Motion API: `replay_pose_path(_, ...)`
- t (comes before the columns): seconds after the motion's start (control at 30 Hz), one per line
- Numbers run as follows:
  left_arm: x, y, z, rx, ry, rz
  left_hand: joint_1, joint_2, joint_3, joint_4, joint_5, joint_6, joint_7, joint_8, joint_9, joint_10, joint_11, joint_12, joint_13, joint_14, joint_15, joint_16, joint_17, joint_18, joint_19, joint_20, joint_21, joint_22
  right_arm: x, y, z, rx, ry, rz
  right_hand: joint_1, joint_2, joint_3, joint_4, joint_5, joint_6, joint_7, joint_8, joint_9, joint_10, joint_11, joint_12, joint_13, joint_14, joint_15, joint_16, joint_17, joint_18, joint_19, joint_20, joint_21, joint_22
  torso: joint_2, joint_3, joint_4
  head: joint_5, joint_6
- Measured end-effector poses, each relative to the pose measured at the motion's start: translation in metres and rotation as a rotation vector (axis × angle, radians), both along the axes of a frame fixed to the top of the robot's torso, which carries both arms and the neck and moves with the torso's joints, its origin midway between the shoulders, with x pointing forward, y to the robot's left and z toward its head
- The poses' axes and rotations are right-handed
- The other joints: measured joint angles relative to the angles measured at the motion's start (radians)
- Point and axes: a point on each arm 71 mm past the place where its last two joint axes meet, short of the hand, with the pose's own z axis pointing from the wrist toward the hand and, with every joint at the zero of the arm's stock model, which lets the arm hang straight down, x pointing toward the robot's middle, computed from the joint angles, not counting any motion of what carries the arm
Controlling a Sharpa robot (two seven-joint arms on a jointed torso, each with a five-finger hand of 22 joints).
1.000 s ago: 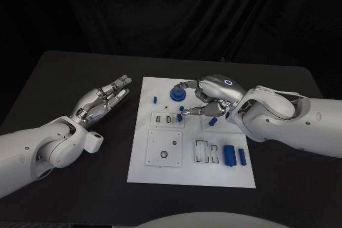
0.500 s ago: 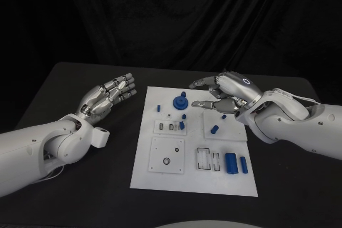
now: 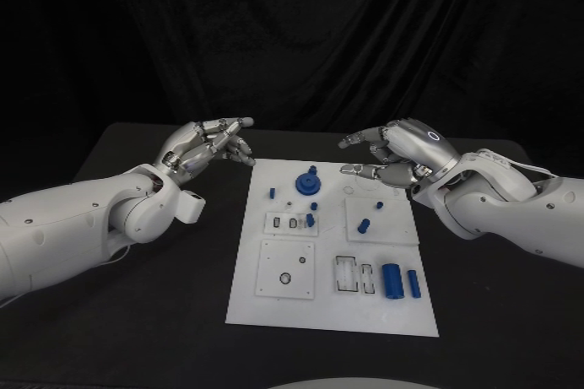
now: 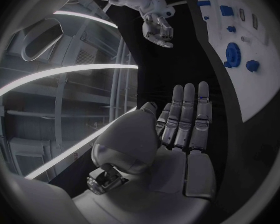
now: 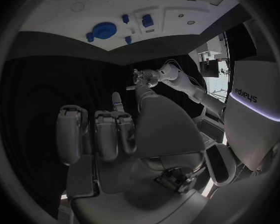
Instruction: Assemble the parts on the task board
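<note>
Head view: the white task board (image 3: 280, 309) lies flat in the middle of the black table (image 3: 146, 321), long side running away from the robot. The left hand (image 3: 209, 143) hangs above the table just off the board's far left corner, fingers stretched and apart, gripping nothing. The right hand (image 3: 392, 155) hovers over the board's far right corner, fingers loosely bent and spread, also empty. Between the 2 hands, near the far edge, sits a blue gear (image 3: 307, 183). A small blue peg (image 3: 269, 189) stands to its left, and a blue block (image 3: 311, 220) sits in the slotted plate nearer the robot. Toward the near right lie 2 blue cylinders (image 3: 392, 280) side by side.

Left wrist view: the palm (image 4: 180, 134) faces sideways with fingers straight and parted, nothing in it; the board (image 4: 264, 59) lies beside the fingertips, apart from them, gear (image 4: 232, 51) visible. The other hand (image 4: 157, 27) shows beyond.

Right wrist view: fingers (image 5: 105, 134) are curled partway around no part; the board (image 5: 53, 10) lies beyond them with the gear (image 5: 104, 30), and the opposite hand (image 5: 142, 78) appears farther off.
</note>
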Motion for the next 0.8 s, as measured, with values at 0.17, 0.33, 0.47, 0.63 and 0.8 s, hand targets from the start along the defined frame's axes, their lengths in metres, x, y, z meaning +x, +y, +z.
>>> replay_pose_path(0.17,0.002,-0.024,-0.004,0.175,-0.025,-0.064,0.105,-0.066,0.19,-0.01,-0.077,0.111,0.019,0.05,0.008,0.072,-0.055,0.409,0.365,0.055,-0.056,0.322,0.278,0.0,0.022,-0.052,0.21,0.159,0.004,-0.003,-0.001,-0.006,-0.003,-0.012,0.005,0.005,0.004,-0.004,0.011,0.001,-0.001,0.0,-0.004,0.0,0.0,0.0,0.0,0.0,0.0,0.0,0.0,0.0,0.0,0.0,0.004,0.0,-0.016,0.0105,-0.0058,0.017,-0.009)
replay_pose_path(0.33,-0.007,-0.052,-0.01,0.429,-0.126,-0.125,0.059,-0.124,0.206,-0.012,-0.195,0.201,0.031,0.108,0.024,0.422,-0.021,0.666,0.734,0.515,-0.067,0.6,0.835,0.0,0.055,-0.077,0.402,0.306,0.006,-0.007,-0.001,-0.01,-0.003,-0.023,-0.001,0.016,0.004,-0.004,0.023,0.013,-0.002,0.0,-0.008,0.0,0.0,0.0,0.0,0.0,0.0,0.0,0.0,0.0,0.0,0.0,0.009,0.0,-0.032,0.0261,-0.0135,0.035,-0.028)
replay_pose_path(0.47,-0.017,-0.071,-0.011,0.599,-0.231,-0.148,-0.044,-0.146,0.156,-0.009,-0.246,0.274,0.017,0.151,0.054,0.568,-0.033,0.666,0.755,0.702,-0.076,0.691,0.923,-0.037,0.261,-0.083,0.695,0.663,0.007,-0.012,-0.002,-0.014,-0.001,-0.037,-0.002,0.028,0.004,-0.004,0.039,0.02,0.002,0.0,-0.013,0.0,0.0,0.0,0.0,0.0,0.0,0.0,0.0,0.0,0.0,0.0,0.009,0.0,-0.042,0.0351,-0.019,0.041,-0.04)
replay_pose_path(0.63,-0.023,-0.089,-0.003,0.764,-0.32,-0.147,-0.14,-0.173,0.091,-0.007,-0.308,0.302,0.0,0.193,0.11,0.592,-0.066,0.666,0.755,0.71,-0.091,0.692,0.924,-0.096,0.525,-0.092,0.917,1.03,0.007,-0.015,-0.003,-0.017,0.004,-0.045,-0.007,0.043,0.007,-0.001,0.081,0.031,0.001,0.0,-0.021,0.0,0.0,0.0,0.0,0.0,0.0,0.0,0.0,0.0,0.0,0.0,0.014,0.0,-0.051,0.0421,-0.0223,0.044,-0.053)
replay_pose_path(0.8,-0.022,-0.106,0.009,0.901,-0.339,-0.126,-0.267,-0.142,0.034,-0.004,-0.36,0.299,-0.003,0.221,0.171,0.607,-0.084,0.76,0.755,0.706,-0.095,0.692,0.924,-0.095,0.578,-0.099,0.951,1.059,0.008,-0.017,-0.004,-0.023,0.015,-0.054,-0.012,0.048,0.007,-0.001,0.096,0.038,0.002,0.0,-0.024,-0.001,0.001,0.0,0.0,0.0,0.0,0.0,0.0,0.0,0.0,0.0,0.014,0.0,-0.057,0.0473,-0.0269,0.047,-0.067)
